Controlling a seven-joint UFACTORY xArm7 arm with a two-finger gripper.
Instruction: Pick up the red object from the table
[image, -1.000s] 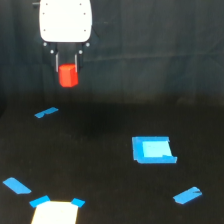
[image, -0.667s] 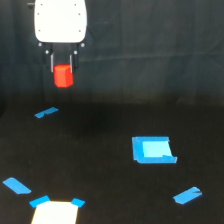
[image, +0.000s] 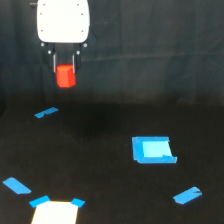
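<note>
The red object (image: 65, 76) is a small red-orange block held up in the air at the upper left of the exterior view, well above the black table (image: 110, 165). My gripper (image: 65, 75) hangs below its white housing (image: 63, 21), and its two thin fingers are shut on the block's sides. The block's top is partly hidden between the fingers.
Blue tape strips lie on the table: one (image: 46, 112) under the gripper, one (image: 17, 185) at the left edge, one (image: 187, 195) at the lower right. A blue square patch (image: 153, 149) sits right of centre. A pale square patch (image: 55, 212) is at the bottom left.
The gripper with the red object in it has shifted slightly to the exterior view's right. Nothing on the table has moved.
</note>
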